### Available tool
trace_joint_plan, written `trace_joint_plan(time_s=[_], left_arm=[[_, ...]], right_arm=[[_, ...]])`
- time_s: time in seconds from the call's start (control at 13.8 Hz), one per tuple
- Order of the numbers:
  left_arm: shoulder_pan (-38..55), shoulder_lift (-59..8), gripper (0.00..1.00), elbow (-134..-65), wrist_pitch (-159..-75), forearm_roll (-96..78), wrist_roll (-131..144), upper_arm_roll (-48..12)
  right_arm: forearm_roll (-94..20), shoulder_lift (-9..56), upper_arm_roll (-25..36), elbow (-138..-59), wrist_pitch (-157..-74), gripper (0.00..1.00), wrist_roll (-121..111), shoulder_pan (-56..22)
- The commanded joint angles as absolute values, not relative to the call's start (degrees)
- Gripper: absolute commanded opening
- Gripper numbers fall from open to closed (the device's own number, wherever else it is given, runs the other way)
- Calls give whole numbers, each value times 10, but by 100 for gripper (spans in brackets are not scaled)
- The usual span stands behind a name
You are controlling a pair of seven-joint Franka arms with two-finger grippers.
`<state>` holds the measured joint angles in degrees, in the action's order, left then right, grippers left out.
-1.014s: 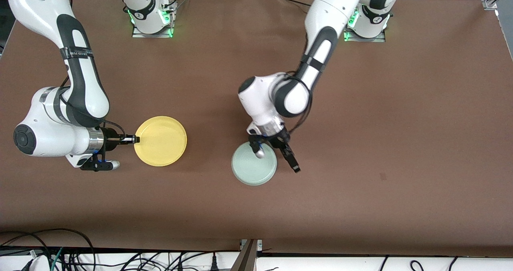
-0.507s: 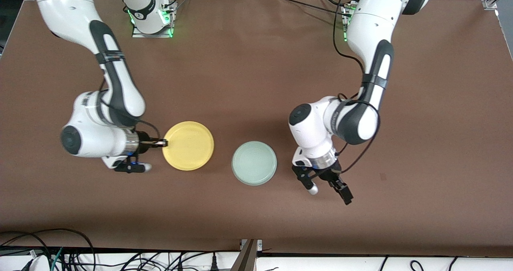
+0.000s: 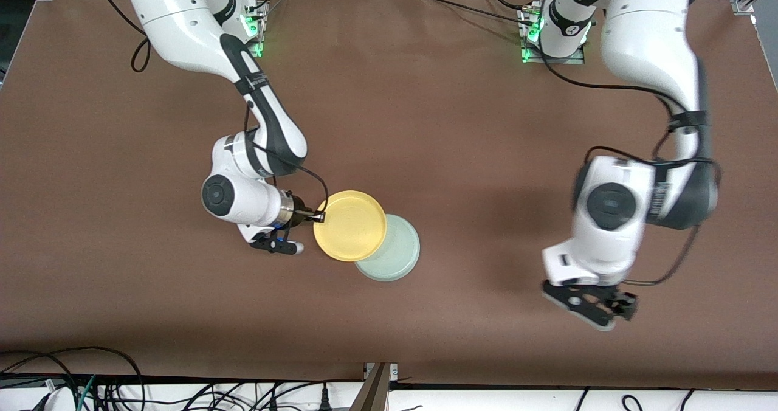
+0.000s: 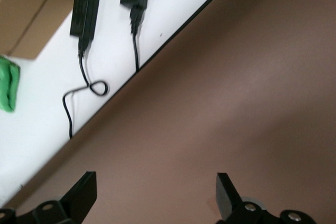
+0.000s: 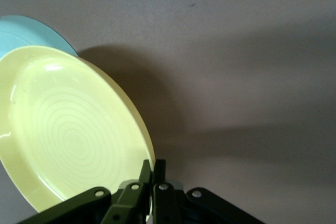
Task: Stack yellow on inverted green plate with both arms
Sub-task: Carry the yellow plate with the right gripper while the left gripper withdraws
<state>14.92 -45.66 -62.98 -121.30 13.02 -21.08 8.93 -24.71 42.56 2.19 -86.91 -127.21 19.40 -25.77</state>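
Note:
The yellow plate (image 3: 350, 225) is held by its rim in my right gripper (image 3: 320, 217), which is shut on it. The plate hangs level, and its edge overlaps the pale green plate (image 3: 398, 256) lying flat on the table. In the right wrist view, the yellow plate (image 5: 68, 135) fills the frame beside my gripper (image 5: 153, 169), and the green plate (image 5: 31, 32) peeks out past it. My left gripper (image 3: 598, 312) is open and empty over bare table toward the left arm's end. The left wrist view shows its fingers spread wide (image 4: 155, 192).
The brown table (image 3: 486, 155) stretches all round the plates. Its edge nearest the camera (image 4: 157, 59) runs close to my left gripper, with white floor and black cables (image 4: 84, 77) past it. Cables also lie below that edge in the front view (image 3: 91, 380).
My right arm has carried the yellow plate toward the green plate until it overlaps it. My left arm has left the green plate and swung toward its own end of the table.

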Motion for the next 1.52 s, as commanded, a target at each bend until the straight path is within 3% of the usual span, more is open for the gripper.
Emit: trace_joint_plan(time_s=[0.0,0.51,0.72,1.01,1.45], left_arm=[[133,-406,100,-656,-1141,61,-230,79],[72,-298,100,-681,-929,-53,-126,81],[70,-229,100,-738,-924,-53,-79,82],[68,-112,100,-881,-950,-51,-26,81],[69,-105,100,-881,-968,-40,35,77]], right_arm=[[-264,434,25,-869,-1296,0,213,-274],[-263,454,19,-867,-1351,0,286,-315],[-263,466,18,-866,-1375,0,292,-320],[-262,476,18,-853,-1381,0,292,-321],[-262,498,17,-798,-1386,0,313,-321]])
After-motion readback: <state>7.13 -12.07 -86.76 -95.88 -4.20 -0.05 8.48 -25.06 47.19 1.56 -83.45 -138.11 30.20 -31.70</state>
